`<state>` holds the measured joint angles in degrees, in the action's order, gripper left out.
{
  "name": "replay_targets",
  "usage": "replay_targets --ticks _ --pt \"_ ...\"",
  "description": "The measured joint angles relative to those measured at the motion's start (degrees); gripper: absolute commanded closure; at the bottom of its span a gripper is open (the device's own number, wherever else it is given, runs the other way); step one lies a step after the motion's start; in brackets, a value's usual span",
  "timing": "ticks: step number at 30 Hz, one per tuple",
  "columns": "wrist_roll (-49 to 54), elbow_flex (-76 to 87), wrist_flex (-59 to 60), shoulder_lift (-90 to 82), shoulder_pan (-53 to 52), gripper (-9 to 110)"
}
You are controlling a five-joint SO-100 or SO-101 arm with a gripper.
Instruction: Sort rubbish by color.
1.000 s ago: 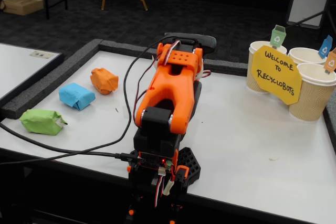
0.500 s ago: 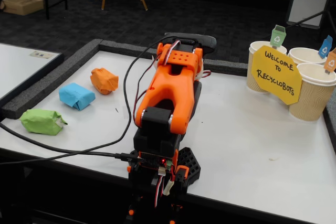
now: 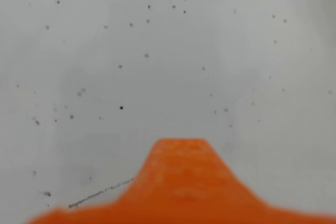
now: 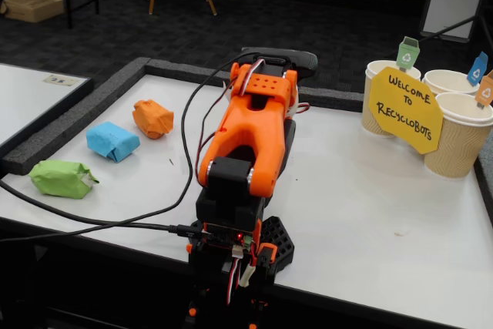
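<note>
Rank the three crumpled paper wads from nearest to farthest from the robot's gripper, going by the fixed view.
1. Orange wad: left of the gripper, the closest of the three.
2. Blue wad: further left, in the middle of the row.
3. Green wad: leftmost and closest to the camera.

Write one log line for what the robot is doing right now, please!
arm: folded at base, idle | gripper: state unclear, nothing seen held | orange wad, blue wad, green wad: on table, unsorted | cups: far side
</note>
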<state>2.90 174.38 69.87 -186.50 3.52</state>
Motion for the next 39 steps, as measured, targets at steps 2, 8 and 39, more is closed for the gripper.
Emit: replay_targets --ticks 2,8,39 --pt "0.0 -0.09 0.0 0.0 0.0 101" --pt "0.0 -2.46 0.0 0.0 0.0 101" --pt "0.0 -55.55 22.06 39.55 12.22 101"
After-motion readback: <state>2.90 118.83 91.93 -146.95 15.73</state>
